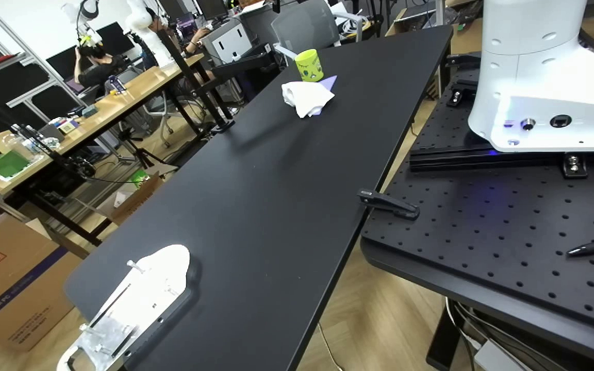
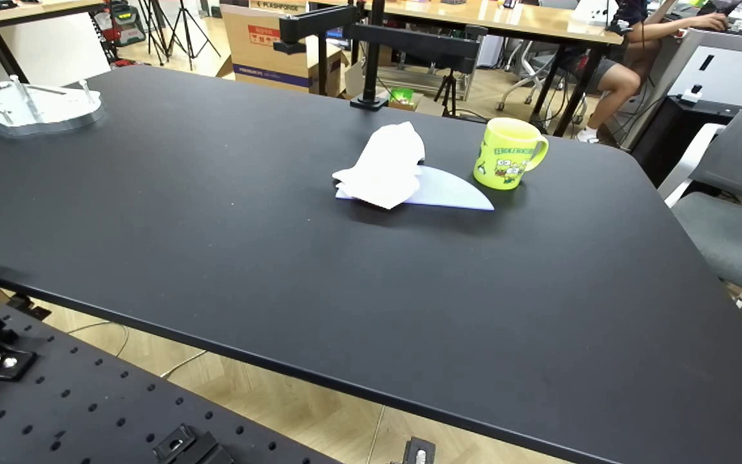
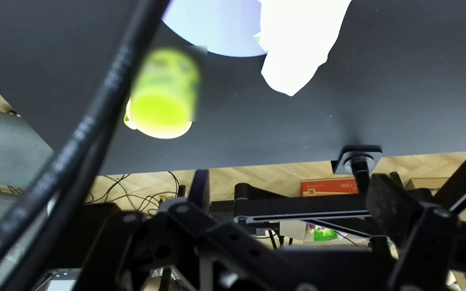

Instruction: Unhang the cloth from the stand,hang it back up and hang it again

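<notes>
The white cloth [image 1: 306,99] sits crumpled and raised to a peak on the black table, also in an exterior view [image 2: 385,169] and in the wrist view [image 3: 301,40]. It partly covers a flat lilac fin-shaped piece [image 2: 451,188], also in the wrist view [image 3: 225,30]. The stand does not show clearly; a small green patch shows at the cloth's edge in the wrist view, and I cannot tell if it belongs to the stand. My gripper [image 3: 297,196] shows only in the wrist view, open, with nothing between its fingers, away from the cloth.
A yellow-green mug [image 2: 503,158] stands near the cloth, also in the wrist view [image 3: 162,111]. A black post with an arm [image 2: 371,58] is clamped at the table's edge. A white oblong object with pegs [image 1: 155,281] lies at the table's far end. A chair [image 2: 741,193] stands beside the table.
</notes>
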Robot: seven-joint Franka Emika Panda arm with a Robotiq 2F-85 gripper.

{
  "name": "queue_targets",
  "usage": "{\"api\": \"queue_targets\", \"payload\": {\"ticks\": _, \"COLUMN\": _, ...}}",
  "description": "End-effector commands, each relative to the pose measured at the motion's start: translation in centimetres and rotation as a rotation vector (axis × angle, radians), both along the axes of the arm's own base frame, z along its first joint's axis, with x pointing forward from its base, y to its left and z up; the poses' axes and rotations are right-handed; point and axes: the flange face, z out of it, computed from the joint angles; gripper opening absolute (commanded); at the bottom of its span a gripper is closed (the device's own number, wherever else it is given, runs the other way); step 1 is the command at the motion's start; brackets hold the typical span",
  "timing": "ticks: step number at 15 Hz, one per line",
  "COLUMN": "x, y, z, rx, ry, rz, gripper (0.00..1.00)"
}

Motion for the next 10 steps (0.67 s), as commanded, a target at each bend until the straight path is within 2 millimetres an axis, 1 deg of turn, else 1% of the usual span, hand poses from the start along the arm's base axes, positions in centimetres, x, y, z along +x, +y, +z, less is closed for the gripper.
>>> {"api": "queue_targets", "payload": {"ticks": 1, "x": 0.1, "y": 0.7, "z": -0.6, "rx": -0.002, "ry": -0.018, "rz": 0.004, "gripper": 1.00}}
{"api": "queue_targets", "payload": {"ticks": 3, "x": 0.0, "y": 1.7, "z": -1.7, "rx": -0.008, "ry": -0.041, "rz": 0.019, "gripper": 1.00}}
{"api": "queue_targets", "payload": {"ticks": 8, "x": -0.5, "y": 5.3, "z": -4.4, "rx": -0.022, "ry": -0.082, "rz": 0.062, "gripper": 1.00}}
{"api": "queue_targets", "payload": {"ticks": 9, "x": -0.5, "y": 5.7, "z": -4.8, "rx": -0.029, "ry": -0.085, "rz": 0.067, "gripper": 1.00}}
{"api": "queue_targets", "payload": {"ticks": 10, "x": -0.4, "y": 5.6, "z": -5.2, "rx": -0.040, "ry": -0.092, "rz": 0.051, "gripper": 1.00}}
